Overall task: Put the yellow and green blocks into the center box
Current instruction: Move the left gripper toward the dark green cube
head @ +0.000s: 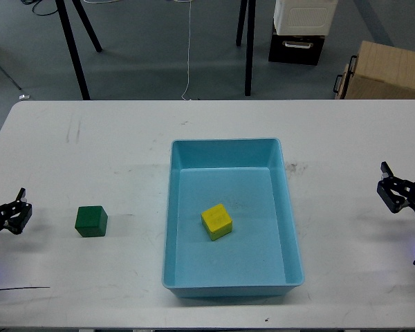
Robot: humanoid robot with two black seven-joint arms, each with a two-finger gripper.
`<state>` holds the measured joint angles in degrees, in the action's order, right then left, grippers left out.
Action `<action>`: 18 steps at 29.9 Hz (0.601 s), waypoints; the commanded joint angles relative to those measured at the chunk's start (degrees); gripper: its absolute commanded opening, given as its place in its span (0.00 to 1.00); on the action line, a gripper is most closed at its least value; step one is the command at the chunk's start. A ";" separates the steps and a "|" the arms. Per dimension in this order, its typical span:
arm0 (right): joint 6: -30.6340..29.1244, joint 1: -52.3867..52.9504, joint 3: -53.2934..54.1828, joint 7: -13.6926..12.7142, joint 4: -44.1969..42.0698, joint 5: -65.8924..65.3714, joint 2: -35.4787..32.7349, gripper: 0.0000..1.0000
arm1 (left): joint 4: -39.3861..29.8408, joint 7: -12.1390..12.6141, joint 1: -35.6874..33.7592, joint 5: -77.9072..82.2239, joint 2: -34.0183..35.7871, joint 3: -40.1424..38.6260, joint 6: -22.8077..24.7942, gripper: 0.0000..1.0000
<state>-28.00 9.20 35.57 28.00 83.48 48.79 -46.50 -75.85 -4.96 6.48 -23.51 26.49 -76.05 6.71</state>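
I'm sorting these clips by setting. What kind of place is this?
Probably a lab or workshop: a white table on a grey floor, black stand legs behind it, a wooden cabinet and a trailing cable.

I get one head view — looking forward and down over the white table [124,138], floor beyond.

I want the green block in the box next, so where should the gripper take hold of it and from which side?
Come straight down on the green block with the left gripper, likely closing on two opposite side faces. It sits flat on the white table with its top face showing and open space all round, left of the blue box.
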 commanded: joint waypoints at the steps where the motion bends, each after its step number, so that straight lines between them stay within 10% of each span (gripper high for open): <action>1: 0.00 -0.23 -0.23 0.00 -0.07 -0.10 0.09 1.00 | 0.00 -0.66 0.11 0.13 0.14 0.03 0.32 1.00; 8: 0.00 -0.41 0.20 0.00 -0.07 -0.10 -0.08 1.00 | 0.00 -1.36 0.11 0.13 0.05 -0.50 -0.02 1.00; 18: 0.00 -0.41 0.21 0.00 0.02 -0.18 -0.08 1.00 | 0.00 -8.74 0.29 0.05 0.05 -1.20 0.85 1.00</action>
<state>-28.00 8.79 35.70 28.00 83.43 48.62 -46.53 -75.85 -10.85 6.84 -23.42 26.54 -77.24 7.29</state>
